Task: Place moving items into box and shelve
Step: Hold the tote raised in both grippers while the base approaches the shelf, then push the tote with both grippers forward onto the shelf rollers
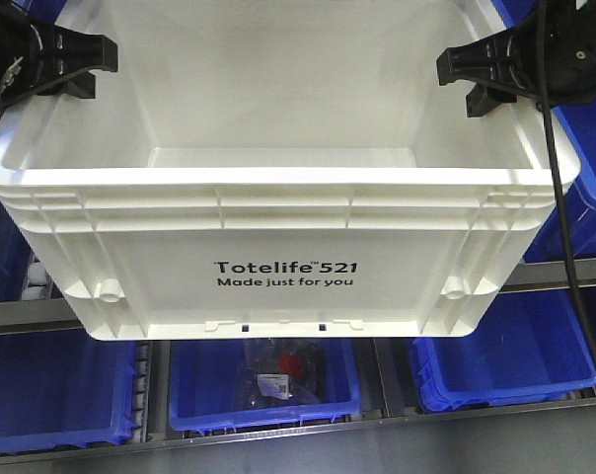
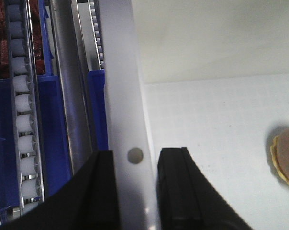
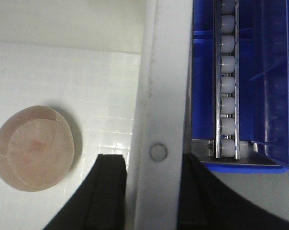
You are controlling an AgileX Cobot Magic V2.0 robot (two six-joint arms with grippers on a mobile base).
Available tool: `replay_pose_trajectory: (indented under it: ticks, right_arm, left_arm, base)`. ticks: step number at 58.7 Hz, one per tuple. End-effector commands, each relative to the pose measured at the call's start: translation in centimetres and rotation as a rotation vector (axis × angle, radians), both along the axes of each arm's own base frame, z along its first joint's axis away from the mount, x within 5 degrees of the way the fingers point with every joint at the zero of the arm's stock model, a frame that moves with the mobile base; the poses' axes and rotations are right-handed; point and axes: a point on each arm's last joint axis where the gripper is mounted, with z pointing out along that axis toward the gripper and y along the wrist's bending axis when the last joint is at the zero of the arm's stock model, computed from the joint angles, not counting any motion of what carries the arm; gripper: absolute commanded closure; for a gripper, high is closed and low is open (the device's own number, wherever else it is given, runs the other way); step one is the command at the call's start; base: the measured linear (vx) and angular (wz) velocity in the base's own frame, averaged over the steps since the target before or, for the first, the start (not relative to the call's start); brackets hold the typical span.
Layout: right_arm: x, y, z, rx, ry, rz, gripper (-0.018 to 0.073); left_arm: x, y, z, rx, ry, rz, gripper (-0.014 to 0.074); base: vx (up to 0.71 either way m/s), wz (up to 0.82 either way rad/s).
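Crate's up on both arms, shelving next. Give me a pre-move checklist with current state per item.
1. Left gripper on the box rim: ok, fingers straddle the rim wall, one on each side.
2. Right gripper on the opposite rim: ok, same straddle.
3. Grip tightness: ok, both grippers are closed on the rim and hold the box up.
4. Pinkish ball inside the box: ok, resting on the floor near the right wall.
5. Second ball inside: none, the edge in the left wrist view is the same ball.
6. Box level: ok, rim looks roughly even in the front view.
7. Free shelf slot: cannot tell, blue bins fill the rack below.
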Motion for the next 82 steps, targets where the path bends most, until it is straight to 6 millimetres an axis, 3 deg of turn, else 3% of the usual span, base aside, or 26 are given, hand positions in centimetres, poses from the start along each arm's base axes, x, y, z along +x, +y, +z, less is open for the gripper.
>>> replay_pose_trajectory:
  ticks: [1,82]
  right_arm:
    - [-0.77,-0.94,3.46,-0.004,-0.189,0.000,0.0564]
    - [0.05,-0.65,3.30,0.005,-0.226,0.007,0.0564]
  left_arm:
    - [-0.59,0.61,3.39,-0.007,-0.210,-0.004,0.0594]
    - [-0.29,0.46,3.72,-0.022,-0.258,-0.011,0.0594]
  base:
    - [0.00,0.00]
    - [0.00,0.00]
